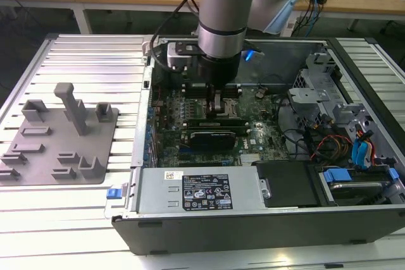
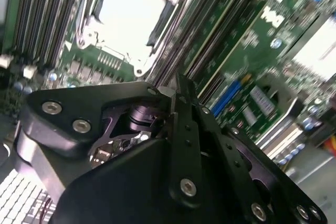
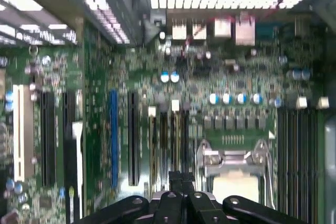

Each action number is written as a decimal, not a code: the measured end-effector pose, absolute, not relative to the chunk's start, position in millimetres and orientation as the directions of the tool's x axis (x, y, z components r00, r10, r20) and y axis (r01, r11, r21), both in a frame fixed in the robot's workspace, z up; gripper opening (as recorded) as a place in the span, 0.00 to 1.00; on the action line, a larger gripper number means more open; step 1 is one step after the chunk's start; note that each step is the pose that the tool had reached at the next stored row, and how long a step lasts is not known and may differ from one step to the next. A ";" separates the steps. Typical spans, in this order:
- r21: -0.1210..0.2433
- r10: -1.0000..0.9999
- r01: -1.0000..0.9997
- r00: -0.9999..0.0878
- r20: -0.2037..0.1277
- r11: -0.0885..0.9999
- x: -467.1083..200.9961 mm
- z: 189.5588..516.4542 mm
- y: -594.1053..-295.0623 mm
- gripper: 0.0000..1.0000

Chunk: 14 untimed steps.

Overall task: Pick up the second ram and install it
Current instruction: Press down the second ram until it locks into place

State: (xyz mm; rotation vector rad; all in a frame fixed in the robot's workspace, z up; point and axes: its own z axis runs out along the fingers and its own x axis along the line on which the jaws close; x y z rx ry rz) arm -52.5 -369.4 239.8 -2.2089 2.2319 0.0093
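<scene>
My gripper (image 1: 217,107) hangs inside the open computer case, low over the green motherboard (image 1: 259,134). In both wrist views its black fingers (image 2: 178,93) (image 3: 181,179) stand pressed together, with no gap showing. They sit over the row of long black memory slots (image 3: 168,135) beside the silver CPU socket (image 2: 134,9) (image 3: 233,171). In the exterior view a long narrow dark strip (image 1: 212,121) lies along the slots right under the fingertips. Whether that strip is the second ram, I cannot tell.
A wider black expansion card (image 1: 215,136) lies in front of the slots. The power supply (image 1: 202,191) runs along the case's front, and drive cages and cables (image 1: 329,112) fill the exterior view's right. A grey parts fixture (image 1: 60,137) stands on the ribbed table at the left.
</scene>
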 end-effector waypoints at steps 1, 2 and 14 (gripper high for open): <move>0.003 -1.000 -1.000 -0.010 -0.005 0.010 -56.1 239.7 -369.4 0.08; 0.003 -1.000 -1.000 -0.010 -0.005 0.010 -57.3 239.6 -369.4 0.08; 0.003 -1.000 -1.000 -0.010 -0.005 0.010 -57.9 233.1 -369.5 0.08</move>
